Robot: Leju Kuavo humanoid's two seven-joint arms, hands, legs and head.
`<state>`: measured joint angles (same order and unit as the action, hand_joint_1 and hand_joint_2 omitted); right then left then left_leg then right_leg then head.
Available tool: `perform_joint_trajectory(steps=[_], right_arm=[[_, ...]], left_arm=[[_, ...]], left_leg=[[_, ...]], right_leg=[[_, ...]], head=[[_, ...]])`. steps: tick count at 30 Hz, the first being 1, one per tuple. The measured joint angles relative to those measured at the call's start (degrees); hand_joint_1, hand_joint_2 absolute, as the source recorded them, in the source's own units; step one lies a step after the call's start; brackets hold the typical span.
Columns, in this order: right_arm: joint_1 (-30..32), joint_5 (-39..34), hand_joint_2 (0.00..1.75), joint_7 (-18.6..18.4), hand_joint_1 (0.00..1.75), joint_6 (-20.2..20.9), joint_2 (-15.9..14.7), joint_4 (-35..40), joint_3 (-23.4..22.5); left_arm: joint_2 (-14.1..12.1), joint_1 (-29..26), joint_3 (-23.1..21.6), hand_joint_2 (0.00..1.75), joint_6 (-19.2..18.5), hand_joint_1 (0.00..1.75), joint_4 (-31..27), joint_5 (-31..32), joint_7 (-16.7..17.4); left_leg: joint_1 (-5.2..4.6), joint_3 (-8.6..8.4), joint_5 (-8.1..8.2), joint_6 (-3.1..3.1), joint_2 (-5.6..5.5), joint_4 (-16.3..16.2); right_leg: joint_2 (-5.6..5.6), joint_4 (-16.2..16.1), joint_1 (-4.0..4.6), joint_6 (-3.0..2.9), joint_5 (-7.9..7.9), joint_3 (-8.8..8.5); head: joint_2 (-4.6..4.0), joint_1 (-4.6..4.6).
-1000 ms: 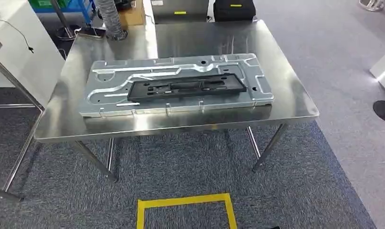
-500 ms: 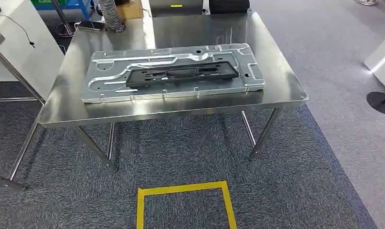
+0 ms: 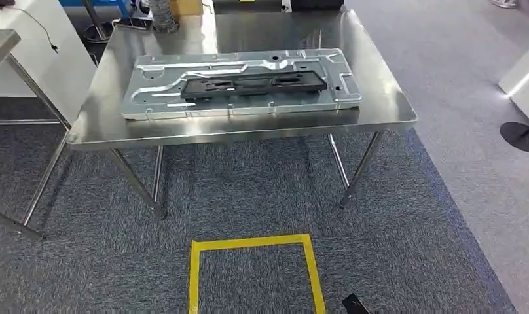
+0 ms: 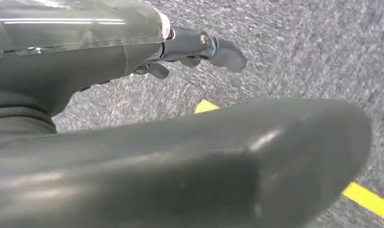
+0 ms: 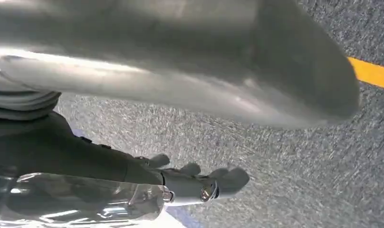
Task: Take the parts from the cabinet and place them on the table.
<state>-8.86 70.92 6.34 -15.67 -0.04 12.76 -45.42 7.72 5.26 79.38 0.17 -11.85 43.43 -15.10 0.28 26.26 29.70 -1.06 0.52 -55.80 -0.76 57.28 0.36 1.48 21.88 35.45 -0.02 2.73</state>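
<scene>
A large silver stamped metal plate (image 3: 157, 98) lies flat on the steel table (image 3: 236, 129). A long black plastic part (image 3: 252, 82) rests on top of the plate, near its middle. The table stands some way ahead of me across the carpet. My left hand (image 4: 190, 47) hangs at my side above the grey carpet, its fingers stretched out and holding nothing. Likewise my right hand (image 5: 195, 183) hangs over the carpet with its fingers apart and nothing in them.
A yellow tape square (image 3: 249, 243) marks the carpet between me and the table. A second steel table's corner (image 3: 0, 46) and a white cabinet (image 3: 46, 59) stand at the left. A dark round base (image 3: 520, 136) sits on the floor at right.
The whole picture has shifted: the camera has moved, so the table now sits higher and farther off. The plate and black part keep their place on the table.
</scene>
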Motion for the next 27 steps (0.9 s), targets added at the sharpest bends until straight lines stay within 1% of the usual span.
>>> perform_joint_trajectory(steps=[1, 2, 3, 4, 5, 6, 7, 8, 9, 10, 11, 12, 13, 14, 15, 16, 17, 18, 19, 20, 21, 22, 23, 24, 25, 26, 27], right_arm=[[0.22, -0.22, 0.00, 0.00, 0.00, -0.09, -0.22, 0.00, 0.00], [0.60, -0.28, 0.00, 0.00, 0.00, -0.29, -0.33, -0.02, 0.00], [0.92, -0.33, 0.00, -0.04, 0.00, -0.61, -0.39, -0.02, 0.00], [1.15, -0.33, 0.00, -0.11, 0.00, -0.92, -0.52, -0.02, 0.00], [1.32, -0.33, 0.00, -0.11, 0.00, -1.01, -0.52, -0.02, 0.00], [1.41, -0.30, 0.00, -0.11, 0.00, -0.98, -0.55, -0.02, 0.00], [1.42, -0.22, 0.00, -0.15, 0.00, -0.90, -0.55, -0.02, 0.00], [1.38, -0.02, 0.00, -0.15, 0.00, -0.83, -0.59, -0.02, 0.00], [1.26, 0.00, 0.00, -0.17, 0.00, -0.81, -0.63, 0.00, 0.02], [1.08, 0.00, 0.00, -0.22, 0.00, -0.72, -0.70, 0.00, 0.04], [0.79, 0.00, 0.00, -0.33, 0.00, -0.70, -0.87, 0.04, 0.07], [0.63, 0.02, 0.00, -0.33, 0.00, -0.70, -0.87, 0.04, 0.09], [0.63, 0.02, 0.00, -0.35, 0.00, -0.70, -0.90, 0.04, 0.11], [0.60, 0.02, 0.00, -0.35, 0.00, -0.63, -0.90, 0.06, 0.13], [0.70, 0.07, 0.00, -0.37, 0.00, -0.51, -0.94, 0.04, 0.18], [0.68, 0.20, 0.00, -0.37, 0.00, -0.24, -0.92, 0.04, 0.26], [0.60, 0.26, 0.00, -0.35, 0.00, 0.15, -0.92, 0.04, 0.48], [0.60, 0.13, 0.00, -0.17, 0.00, 0.24, -0.92, 0.02, 0.57], [0.72, -0.45, 0.00, 0.32, 0.00, 0.15, -0.92, 0.02, 0.57], [1.10, -1.47, 0.00, 1.25, 0.00, 0.00, -0.92, 0.02, 0.52], [1.65, -2.59, 0.00, 2.29, 0.00, -0.06, -0.92, 0.02, 0.31], [2.34, -3.65, 0.00, 2.95, 0.00, -0.13, -1.03, 0.02, -0.11], [3.15, -4.69, 0.00, 3.15, 0.00, -0.11, -1.07, 0.00, -0.74], [3.94, -5.55, 0.00, 2.99, 0.00, -0.13, -1.09, 0.00, -1.37], [4.62, -6.25, 0.00, 2.34, 0.00, -0.28, -1.09, -0.02, -1.99], [5.24, -6.84, 0.00, 1.51, 0.00, -0.68, -1.07, -0.02, -2.65], [5.58, -7.21, 0.00, 0.70, 0.00, -1.22, -0.88, -0.06, -3.32]], left_arm=[[0.20, 0.12, 0.00, 0.00, -0.48, 0.00, 0.02, 0.15, -0.15], [0.17, 0.24, 0.00, 0.00, -0.96, 0.00, 0.02, 0.28, -0.44], [0.17, 0.28, 0.00, 0.00, -1.62, 0.00, 0.02, 0.28, -0.99], [0.20, 0.22, 0.02, 0.00, -2.07, 0.00, 0.02, 0.26, -1.33], [0.22, 0.18, 0.02, 0.00, -2.32, 0.00, 0.02, 0.09, -1.55], [0.31, 0.18, 0.02, 0.00, -2.36, 0.00, 0.02, -0.11, -1.79], [0.35, 0.20, 0.02, 0.00, -2.38, 0.00, 0.02, -0.29, -1.88], [0.46, 0.20, 0.09, 0.00, -2.34, 0.00, 0.02, -0.52, -1.88], [0.50, 0.21, 0.18, 0.00, -2.27, 0.00, 0.02, -0.59, -1.88], [0.52, 0.23, 0.24, 0.00, -2.25, 0.00, 0.02, -0.61, -1.88], [0.63, 0.25, 0.26, 0.00, -2.25, 0.00, 0.02, -0.63, -1.88], [0.63, 0.32, 0.26, 0.00, -2.25, 0.00, 0.02, -0.70, -1.90], [0.66, 0.33, 0.28, 0.00, -2.23, 0.00, 0.02, -0.74, -1.90], [0.66, 0.32, 0.31, 0.00, -2.12, 0.00, 0.02, -0.74, -1.88], [0.68, 0.21, 0.33, 0.00, -1.84, 0.00, 0.02, -0.76, -1.77], [0.66, 0.17, 0.41, 0.00, -1.37, 0.00, 0.02, -0.77, -1.66], [0.66, 0.09, 0.48, 0.00, -0.91, 0.00, 0.02, -0.79, -1.40], [0.66, 0.08, 0.57, 0.00, -0.65, 0.00, 0.02, -0.72, -1.29], [0.68, 0.10, 0.61, 0.00, -0.63, 0.00, 0.02, -0.39, -1.18], [0.70, 0.08, 0.59, 0.00, -0.48, 0.00, 0.02, 0.40, -1.20], [0.72, 0.05, 0.42, 0.00, -0.31, 0.00, 0.02, 1.33, -1.27], [0.83, -0.05, 0.09, 0.00, -0.22, 0.00, 0.02, 2.23, -1.64], [0.98, -0.19, -0.39, 0.00, -0.37, 0.00, 0.02, 3.38, -2.33], [1.03, -0.30, -0.91, 0.00, -0.85, 0.00, 0.02, 4.45, -2.95], [1.01, -0.35, -1.55, 0.00, -1.48, 0.00, 0.02, 5.39, -3.41], [1.00, -0.30, -2.23, 0.00, -2.25, 0.00, 0.02, 6.14, -3.74], [0.94, -0.31, -2.93, 0.00, -3.03, 0.00, 0.02, 6.66, -3.87]], left_leg=[[0.16, 0.44, -0.61, -0.42, 0.32, 0.08], [0.17, 1.20, -1.16, -1.01, 0.33, 0.06], [0.11, 1.99, -1.75, -1.32, 0.33, 0.04], [0.02, 2.73, -2.35, -1.36, 0.33, 0.01], [-0.02, 3.66, -3.00, -1.31, 0.34, -0.11], [-0.02, 4.39, -3.54, -1.20, 0.35, -0.30], [-0.02, 5.29, -3.99, -1.08, 0.36, -0.57], [-0.01, 6.14, -4.33, -0.98, 0.38, -0.89], [-0.02, 7.00, -4.70, -0.81, 0.38, -1.29], [-0.02, 7.55, -5.04, -0.65, 0.38, -1.63], [-0.24, 8.02, -5.33, -0.33, 0.35, -1.84], [-0.25, 8.21, -5.80, -0.01, 0.42, -1.88], [-0.18, 8.23, -6.33, 0.36, 0.44, -1.70], [-0.01, 8.42, -6.82, 0.69, 0.44, -1.56], [-0.09, 8.54, -7.22, 1.06, 0.41, -1.51], [0.02, 8.83, -6.27, 1.46, 0.24, -2.05], [0.05, 9.64, -3.59, 1.77, 0.02, -3.80], [0.09, 10.79, -0.28, 1.88, -0.02, -7.35], [0.16, 12.13, 2.74, 2.04, -0.02, -11.78], [0.22, 13.25, 5.02, 2.23, -0.02, -16.24], [0.27, 13.64, 5.61, 2.33, -0.02, -19.28], [0.32, 12.81, 4.55, 2.37, -0.02, -19.66], [0.36, 10.81, 2.43, 2.34, -0.01, -17.56], [0.38, 7.96, 0.44, 2.26, -0.02, -13.69], [0.42, 4.54, -0.76, 2.12, -0.05, -8.72], [0.40, 1.72, 0.38, 1.87, -0.30, -3.86], [0.10, 0.45, 0.92, 1.52, -0.48, -1.41]], right_leg=[[0.43, 0.74, -0.44, 0.25, 1.51, 0.48], [0.50, 2.96, -0.49, 0.48, 4.72, 1.29], [0.54, 7.00, -0.68, 0.75, 8.53, 2.47], [0.55, 11.60, -0.76, 0.97, 11.65, 3.63], [0.54, 15.78, -0.82, 1.17, 13.40, 4.50], [0.55, 17.74, -0.87, 1.27, 13.12, 4.44], [0.54, 17.28, -0.96, 1.30, 11.48, 3.28], [0.54, 14.80, -1.07, 1.29, 9.34, 1.08], [0.53, 9.93, -1.11, 1.10, 7.29, -2.50], [0.55, 4.30, -1.08, 0.75, 6.69, -6.43], [0.56, -0.63, -0.72, 0.30, 8.43, -9.37], [0.53, -2.69, -0.65, 0.13, 8.95, -10.13], [0.54, -2.37, -0.48, -0.08, 8.47, -9.70], [0.53, -2.21, -0.34, -0.33, 8.34, -9.40], [0.50, -2.48, -0.39, -0.80, 7.79, -9.11], [0.17, -2.85, -0.95, -1.32, 7.01, -8.86], [0.21, -2.84, -0.89, -1.79, 6.51, -8.26], [0.16, -2.73, -0.87, -2.09, 6.11, -7.64], [0.16, -2.54, -0.80, -2.17, 5.70, -6.97], [0.14, -2.28, -0.71, -2.15, 5.27, -6.18], [0.09, -1.90, -0.66, -2.06, 4.95, -5.32], [0.00, -1.49, -0.66, -1.97, 4.64, -4.47], [-0.06, -1.10, -0.68, -1.80, 4.40, -3.66], [-0.07, -0.70, -0.72, -1.62, 4.19, -2.94], [-0.07, -0.20, -0.76, -1.44, 4.03, -2.33], [-0.12, 0.29, -0.67, -1.20, 3.88, -1.64], [-0.10, 0.68, -0.51, -0.79, 3.58, -1.19]], head=[[0.02, 0.00], [0.02, -0.02], [0.02, -0.02], [0.02, 0.00], [0.02, 0.00], [0.00, 0.00], [0.02, 0.00], [0.00, 0.00], [0.00, 0.00], [0.02, 0.00], [0.02, -0.02], [0.00, 0.00], [0.02, -0.02], [0.02, 0.00], [0.02, 0.00], [0.00, 0.00], [0.00, 0.00], [0.00, 0.00], [0.00, 0.00], [0.02, 0.00], [0.02, 0.00], [0.00, 0.00], [0.02, 0.00], [0.02, 0.00], [0.02, 0.00], [0.02, 0.00], [0.02, 0.00]])
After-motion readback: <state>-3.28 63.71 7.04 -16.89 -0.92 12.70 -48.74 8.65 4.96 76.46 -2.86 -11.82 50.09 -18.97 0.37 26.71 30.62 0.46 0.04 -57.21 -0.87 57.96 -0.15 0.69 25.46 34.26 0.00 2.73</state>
